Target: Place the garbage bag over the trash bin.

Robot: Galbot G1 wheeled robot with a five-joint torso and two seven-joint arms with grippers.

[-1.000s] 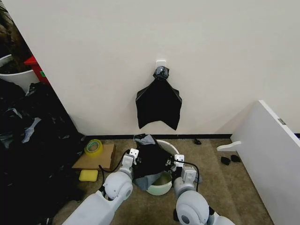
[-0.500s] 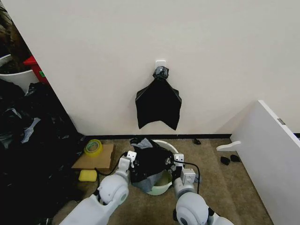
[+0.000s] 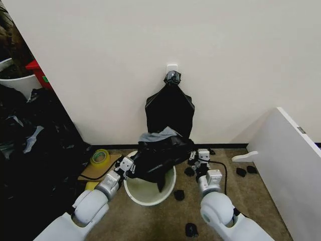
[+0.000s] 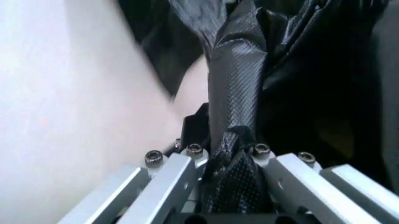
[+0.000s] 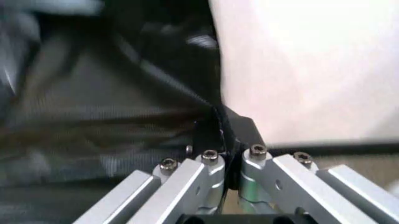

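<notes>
A two-armed robot looks down at a cream-white trash bin [image 3: 148, 192] standing on a carpeted floor near a white wall. A glossy black garbage bag [image 3: 159, 158] hangs stretched between both arms, held above the bin's far rim, at about 12 o'clock from the bin's centre, with a loose tail drooping into the open mouth. The left gripper [image 3: 126, 165] sits at the bag's 9 o'clock edge; the left wrist view shows its fingers [image 4: 168, 184] pinched together on a twisted rope of plastic. The right gripper [image 3: 201, 156] is at the bag's 3 o'clock edge, its fingers [image 5: 187, 184] likewise clamped on a fold of film. Holding opposite edges apart probably keeps the bag's opening spread wide enough to go over the rim. A fan-shaped bunch of black bags [image 3: 169, 111] hangs from a wall hook at 12 o'clock, beyond the bin. Small black scraps [image 3: 179, 195] lie on the carpet at the bin's 3 o'clock side.
</notes>
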